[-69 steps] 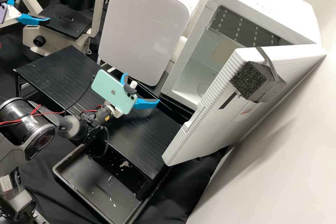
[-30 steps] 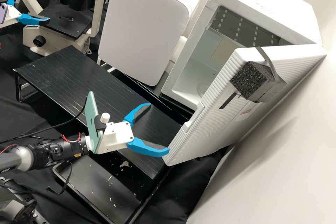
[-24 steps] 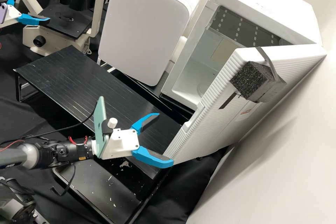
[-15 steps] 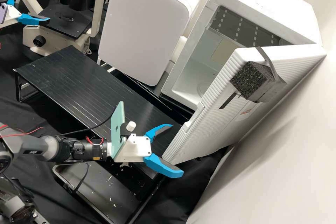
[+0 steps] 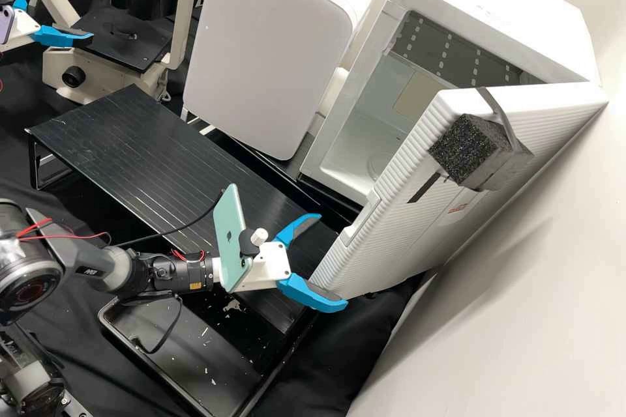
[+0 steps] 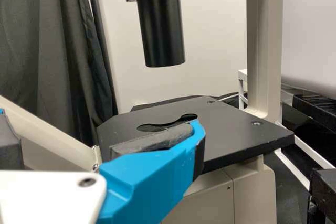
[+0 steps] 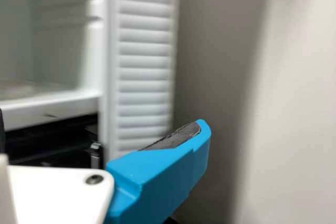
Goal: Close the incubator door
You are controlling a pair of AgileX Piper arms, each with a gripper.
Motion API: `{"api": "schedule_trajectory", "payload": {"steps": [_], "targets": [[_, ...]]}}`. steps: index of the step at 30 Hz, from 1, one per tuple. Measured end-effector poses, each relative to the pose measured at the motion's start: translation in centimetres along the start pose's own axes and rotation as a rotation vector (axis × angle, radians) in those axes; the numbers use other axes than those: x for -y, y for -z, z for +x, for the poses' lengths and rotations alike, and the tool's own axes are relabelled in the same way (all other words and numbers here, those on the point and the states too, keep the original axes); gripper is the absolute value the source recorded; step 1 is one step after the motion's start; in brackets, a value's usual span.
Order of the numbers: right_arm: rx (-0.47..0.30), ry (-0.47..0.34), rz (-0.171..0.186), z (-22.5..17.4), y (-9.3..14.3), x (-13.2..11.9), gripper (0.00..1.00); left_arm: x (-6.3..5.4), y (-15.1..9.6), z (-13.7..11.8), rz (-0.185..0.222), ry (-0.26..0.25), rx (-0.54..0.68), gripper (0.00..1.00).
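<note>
The door (image 5: 398,241) stands open on the incubator (image 5: 489,6), with a foam block (image 5: 466,150) strapped to its upper corner. The right gripper (image 5: 332,260), released with its fingers spread, is near the door's lower free corner, at the table's (image 5: 130,143) end edge. The left gripper (image 5: 66,12), likewise released, is near an edge of the microscope stage (image 5: 134,52).

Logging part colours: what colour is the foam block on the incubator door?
Speckled black foam block, clearest in the high view.
</note>
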Motion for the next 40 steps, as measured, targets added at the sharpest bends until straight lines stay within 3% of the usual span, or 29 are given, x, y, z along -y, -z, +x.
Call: {"api": "schedule_trajectory", "payload": {"steps": [6,11,14,17,24,27,30,34,40], "targets": [[-0.006,0.001,0.080,0.1,-0.2,0.4,1.00,0.0,0.0,0.0,0.000,0.000,0.000,1.00],[-0.027,0.004,0.115,-0.1,0.0,0.2,1.00,0.0,0.0,0.0,0.000,0.000,0.000,1.00],[-0.075,0.025,0.127,-1.0,0.6,0.0,1.00,0.0,0.0,0.0,0.000,0.000,0.000,1.00],[-0.163,0.099,0.157,-2.4,2.0,0.0,1.00,0.0,0.0,0.0,0.000,0.000,0.000,1.00],[-0.440,0.219,0.180,-6.1,5.6,-0.4,1.00,0.0,0.0,0.0,0.000,0.000,0.000,1.00],[-0.505,0.242,0.195,-7.1,6.4,-0.5,1.00,0.0,0.0,0.0,0.000,0.000,0.000,1.00],[-0.536,0.254,0.210,-7.7,6.8,-0.6,1.00,0.0,0.0,0.0,0.000,0.000,0.000,1.00],[-0.543,0.262,0.186,-8.3,7.2,-0.3,1.00,0.0,0.0,0.0,0.000,0.000,0.000,1.00],[-0.537,0.291,0.198,-8.5,7.3,0.4,1.00,0.0,0.0,0.0,0.000,0.000,0.000,1.00]]}}
